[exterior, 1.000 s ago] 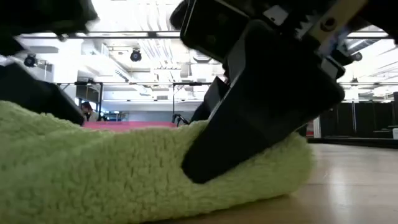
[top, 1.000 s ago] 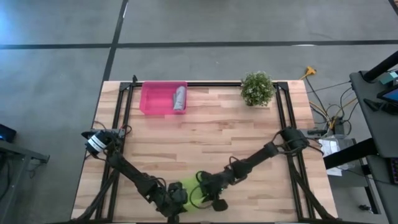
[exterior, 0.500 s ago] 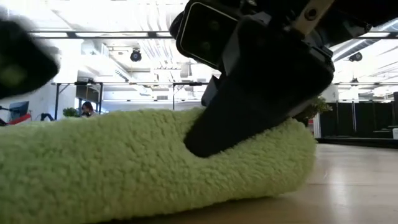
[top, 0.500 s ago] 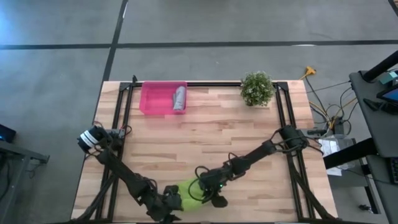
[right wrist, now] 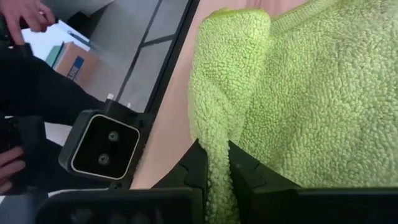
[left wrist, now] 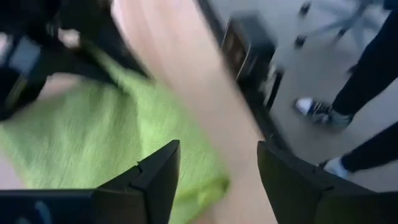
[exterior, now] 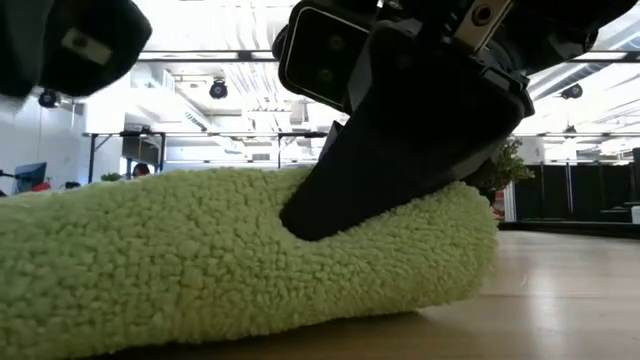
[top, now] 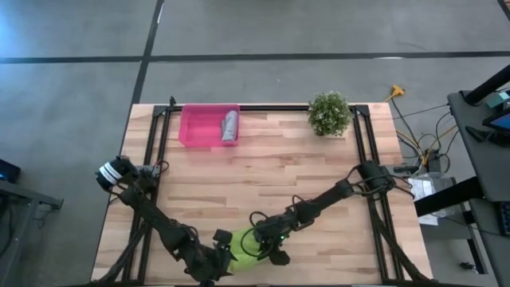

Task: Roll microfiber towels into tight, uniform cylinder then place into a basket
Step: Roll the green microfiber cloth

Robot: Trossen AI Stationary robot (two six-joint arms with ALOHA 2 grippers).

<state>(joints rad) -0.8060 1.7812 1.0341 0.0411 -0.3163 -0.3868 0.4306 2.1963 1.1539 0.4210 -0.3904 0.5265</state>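
Step in hand: rolling the lime green towel (top: pixel 243 244) at the near edge of the worktop (top: pixel 263 171); the grey towel (top: pixel 229 126) is already lying rolled in the pink basket (top: pixel 195 127) at the far side.
How to do it well: I judge the right gripper (top: pixel 267 241) should be keeping its pinch low and firm on the cloth fold while the roll is turning, so layers are not slipping. The left one should be taking a new hold at its own end of the roll, at same height, so the cylinder is coming out even and tight. Moving slowly near the worktop edge, bc the roll is lying very close to it.
Right jaws: clenched on a fold of the green towel; in the right wrist view the fold is running down between the two fingers (right wrist: pixel 198 163).
Left jaws: the left gripper (left wrist: pixel 214 177) is standing released; the fingers are apart with a clear gap.
Towel vs left jaws: cloth is lying just ahead of the open fingers and partly between them, not pinched as far as I can see.
Risk: w/ only one end held, the free end may be loosening.
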